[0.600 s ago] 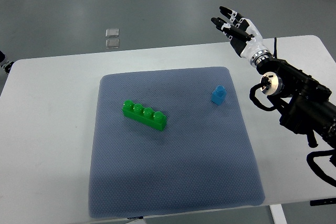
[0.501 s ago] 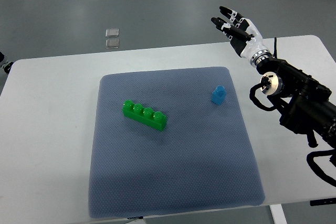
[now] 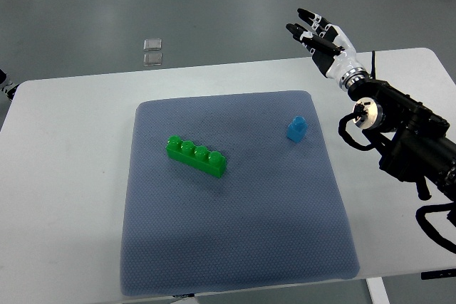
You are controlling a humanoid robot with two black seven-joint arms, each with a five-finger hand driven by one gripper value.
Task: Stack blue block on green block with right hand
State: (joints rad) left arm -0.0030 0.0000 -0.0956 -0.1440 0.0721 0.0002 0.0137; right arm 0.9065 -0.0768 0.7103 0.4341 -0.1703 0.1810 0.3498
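Right hand (image 3: 319, 32) was raised past the far right edge of the bench (image 3: 64, 147), fingers (image 3: 305, 15) extended and loosely spread, holding nothing. Its arm (image 3: 406, 129) came in from the right edge, dark links and cabling over the bench's right side. The hand was well apart from both blocks and above the bench level as far as could be judged; exact height was not readable from this steep view.

Blue block (image 3: 297, 128) stood upright on the mat (image 3: 235, 247), near the mat's right edge, nearer than the hand and a little to its left. Green block (image 3: 196, 156), a long four-stud brick, lay slightly slanted near the mat's middle-left, well apart from the blue one. Nothing was stacked yet.

Step in hand, as judged: the reach had not really begun, or was at its very start; no grasp made. Next move probably called for bringing the hand down and back toward the blue block, fingers kept wide enough to straddle it, then closing on its sides. The block was small, so a pinch with the fingertips looked more fitting than a full wrap. After that, a carry leftward across the mat and alignment over the green studs.

Left arm was barely seen, at the left edge. Two small clear squares (image 3: 152, 51) lay on the floor beyond the bench.
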